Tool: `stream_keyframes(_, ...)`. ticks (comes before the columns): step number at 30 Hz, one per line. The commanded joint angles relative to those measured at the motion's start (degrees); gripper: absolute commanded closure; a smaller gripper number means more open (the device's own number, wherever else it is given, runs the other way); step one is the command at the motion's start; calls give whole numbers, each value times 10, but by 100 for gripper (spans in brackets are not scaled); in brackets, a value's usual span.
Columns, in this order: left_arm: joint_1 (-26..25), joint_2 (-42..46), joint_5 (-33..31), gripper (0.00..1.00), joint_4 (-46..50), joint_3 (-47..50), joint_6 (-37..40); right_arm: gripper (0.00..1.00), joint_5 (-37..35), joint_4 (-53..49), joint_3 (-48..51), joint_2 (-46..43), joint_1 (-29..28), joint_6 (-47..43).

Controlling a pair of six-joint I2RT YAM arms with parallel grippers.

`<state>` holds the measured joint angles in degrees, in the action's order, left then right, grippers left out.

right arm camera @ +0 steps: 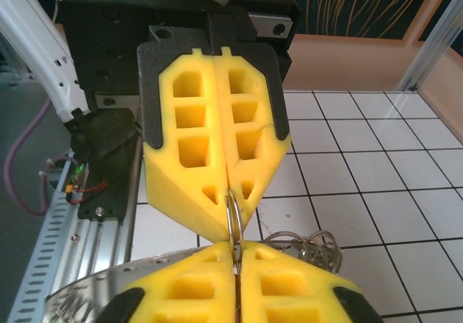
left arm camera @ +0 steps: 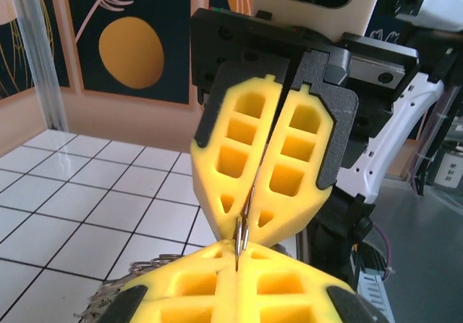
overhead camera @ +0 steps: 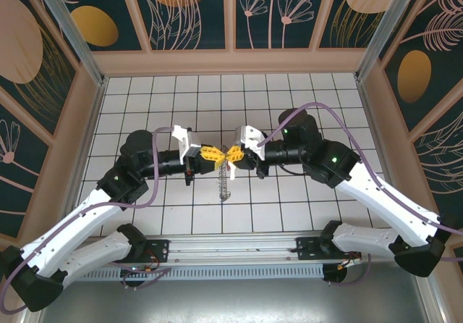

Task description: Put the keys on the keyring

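One keyring (overhead camera: 226, 182), edge-on as a thin silvery coil, hangs at frame centre above the tiled surface (overhead camera: 304, 207); left claw (overhead camera: 219, 156) and right claw (overhead camera: 236, 154) meet tip to tip, both clenched on the keyring's top loop; threading seems under way; whether the key is on yet cannot be told.
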<state>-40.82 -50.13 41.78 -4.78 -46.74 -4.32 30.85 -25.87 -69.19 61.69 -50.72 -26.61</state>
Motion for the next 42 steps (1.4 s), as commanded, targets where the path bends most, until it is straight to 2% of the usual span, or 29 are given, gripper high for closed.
stream_keyframes(1,-3,13,65,100,-83,3,-34,98,-11,43,15,-13,4,10)
stream_keyframes(5,-4,10,49,100,-39,-6,-11,100,-15,43,14,-14,7,11)
stream_keyframes(8,-3,7,10,100,20,-24,25,100,-25,38,10,-14,8,10)
stream_keyframes(13,-4,-27,-69,79,156,-81,104,100,-81,-28,-31,18,8,-7)
stream_keyframes(18,-4,-63,-107,79,226,-121,147,100,-116,-96,-74,61,5,-31)
stream_keyframes(31,-4,-88,-121,83,244,-124,169,100,-83,-120,-100,74,3,-58)
stream_keyframes(42,-3,-91,-114,80,234,-125,171,100,-69,-154,-114,97,-1,-75)
